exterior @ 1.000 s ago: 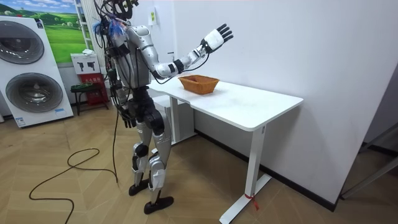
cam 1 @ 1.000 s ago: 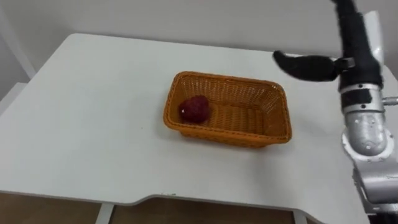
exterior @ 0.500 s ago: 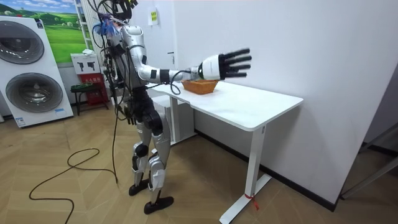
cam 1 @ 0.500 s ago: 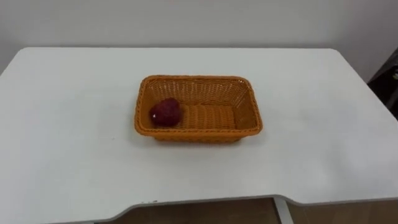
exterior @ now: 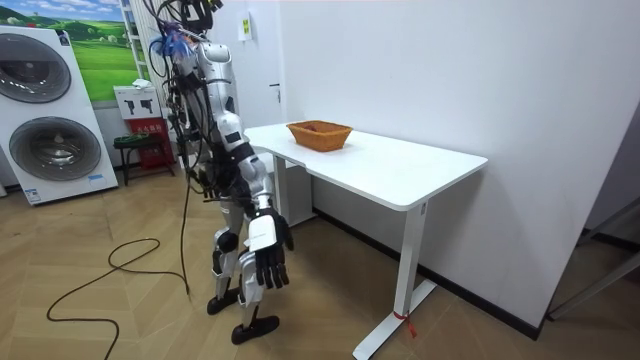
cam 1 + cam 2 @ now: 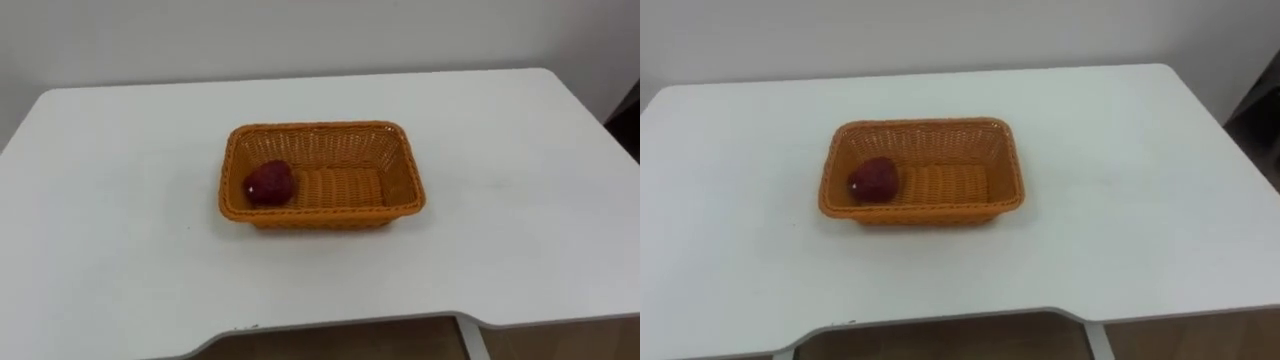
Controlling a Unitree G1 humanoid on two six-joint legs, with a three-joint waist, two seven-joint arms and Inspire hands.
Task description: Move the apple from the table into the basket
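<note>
The right hand (image 5: 265, 245) has dropped. A second ago it was raised over the table (image 6: 120, 240) beyond the basket's 3 o'clock end, half a second ago it was swung out level, and now the arm hangs straight down toward 6 o'clock beside the robot's thigh, well clear of the table edge. Its fingers hang loosely spread and hold nothing. The apple (image 6: 268, 184) has not moved: it lies inside the basket (image 6: 322, 129), tucked against the wall at the 9 o'clock end, while the 3 o'clock half of the woven floor is bare. The basket itself keeps its place near the middle of the table; the slight shift of the eye views is the camera's own. With the apple at rest in the basket and the arm lowered and empty, the placing looks finished and the robot seems to be returning to a neutral stance facing the table. Counted: one apple, one basket, one table, and, at 9 o'clock in the room view, two washers (image 5: 55, 150) stacked one on the other.
</note>
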